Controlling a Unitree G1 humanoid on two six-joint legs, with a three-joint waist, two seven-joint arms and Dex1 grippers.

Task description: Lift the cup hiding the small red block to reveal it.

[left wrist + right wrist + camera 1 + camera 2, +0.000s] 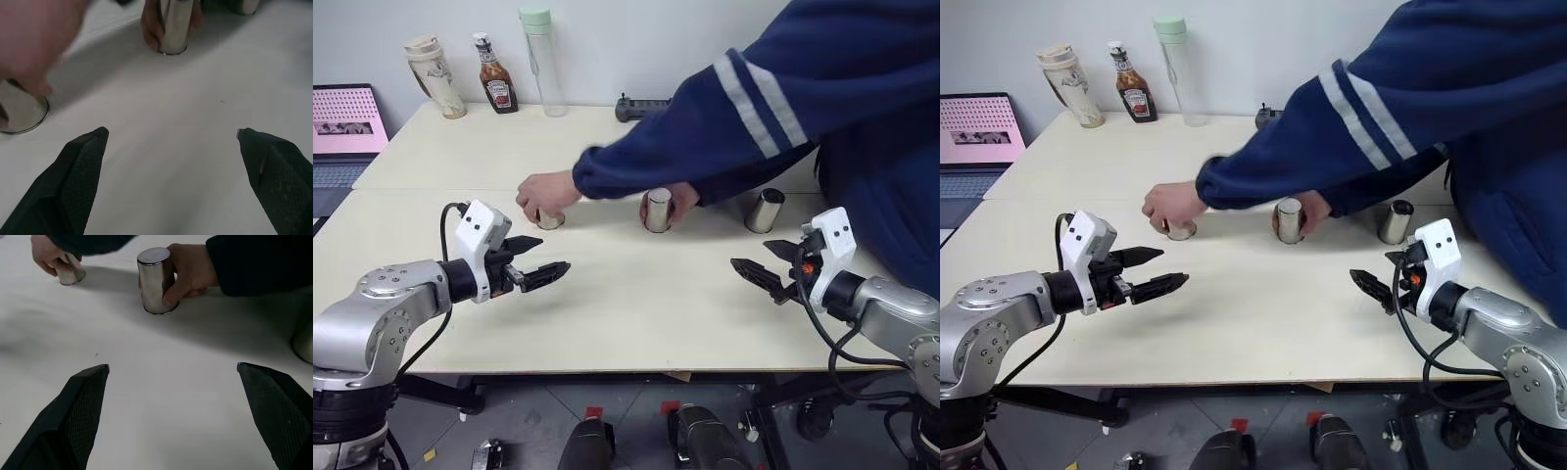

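Both robot arms reach forward over the near part of the pale bench [626,323], elbows out, each pointing inward and slightly downward. The left claw [536,260] hangs above the bench with its two black fingers spread wide and nothing between them. The right claw [766,266] mirrors it on the other side, fingers likewise wide apart and empty, clear of the surface.

Three silver cups stand upside down in a row across the middle of the bench, beyond both claws. A person in a dark blue sleeve [744,108] with grey stripes leans in from the robot's right with both arms crossed over the row. One hand [544,194] covers the left cup [549,219]; the other hand [190,271] wraps around the middle cup [658,210]. The right cup [765,211] stands alone, untouched, just beyond the right claw. The small red block cannot be seen; which cup covers it cannot be told.
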